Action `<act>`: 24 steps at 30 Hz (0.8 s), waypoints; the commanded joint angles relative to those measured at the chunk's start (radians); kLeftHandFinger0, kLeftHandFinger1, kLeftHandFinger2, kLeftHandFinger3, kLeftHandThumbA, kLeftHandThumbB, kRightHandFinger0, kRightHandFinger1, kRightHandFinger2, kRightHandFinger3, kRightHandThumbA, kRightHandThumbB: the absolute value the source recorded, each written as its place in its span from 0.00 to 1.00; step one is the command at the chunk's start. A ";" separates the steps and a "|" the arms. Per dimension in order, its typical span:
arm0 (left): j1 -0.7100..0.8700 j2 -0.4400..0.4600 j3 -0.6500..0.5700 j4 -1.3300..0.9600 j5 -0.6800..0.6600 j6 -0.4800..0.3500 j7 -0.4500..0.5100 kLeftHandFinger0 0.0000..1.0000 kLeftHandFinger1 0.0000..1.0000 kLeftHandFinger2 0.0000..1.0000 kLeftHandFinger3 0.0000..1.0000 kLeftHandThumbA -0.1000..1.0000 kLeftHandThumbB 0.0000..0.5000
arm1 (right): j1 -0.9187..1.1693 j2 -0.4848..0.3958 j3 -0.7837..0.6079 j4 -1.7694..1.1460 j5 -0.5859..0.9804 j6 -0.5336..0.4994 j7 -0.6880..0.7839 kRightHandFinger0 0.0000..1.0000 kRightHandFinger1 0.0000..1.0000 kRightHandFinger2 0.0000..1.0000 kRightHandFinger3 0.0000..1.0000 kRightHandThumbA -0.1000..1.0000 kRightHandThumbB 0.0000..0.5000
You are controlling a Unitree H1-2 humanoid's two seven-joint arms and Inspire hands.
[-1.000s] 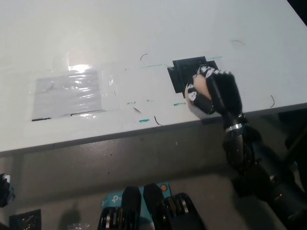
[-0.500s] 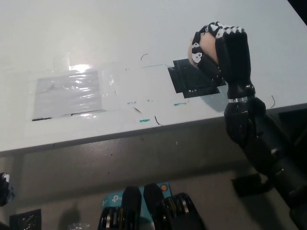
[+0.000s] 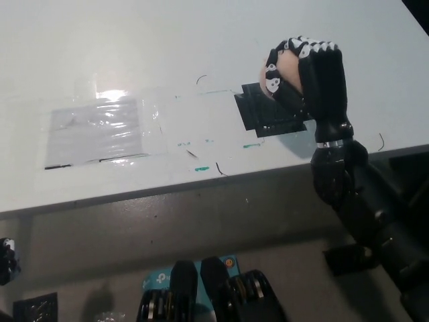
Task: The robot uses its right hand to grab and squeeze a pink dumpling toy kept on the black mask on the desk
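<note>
The wide white counter [image 3: 201,47] fills most of the head view, and its front edge runs across the picture below the black square mask [image 3: 268,117], which I take as the landmark. To the left of the mask, well apart from it, a sheet of clear shiny plastic film [image 3: 100,127] is taped flat on the counter. Between the film and the mask there are some small green and black pen marks [image 3: 201,168] on the white surface.

The black right hand [image 3: 305,77] is raised above the mask, over its right and far part, with the forearm coming up from the lower right. Its fingers [image 3: 325,74] are wrapped around the small pink, rounded dumpling toy [image 3: 287,65], so the toy is off the mask and inside the hand. Only a little pale pink shows between the thumb and the fingers.

I judge the toy to be very light and soft, made to yield under pressure, so it should deform and not break. The smooth skin may be a little slippery when squeezed. The best hold seems to be around its round middle, fingers on one side and thumb on the other, as it sits now.

The black left hand [image 3: 5,260] rests low at the far left edge, well apart from the mask, and I cannot tell how it stands.
</note>
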 commanded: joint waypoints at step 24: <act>-0.018 0.033 0.004 -0.006 -0.010 -0.039 -0.011 0.00 0.01 0.10 0.13 1.00 1.00 | 0.006 0.021 0.030 -0.017 -0.011 0.414 0.370 1.00 1.00 1.00 1.00 0.75 0.84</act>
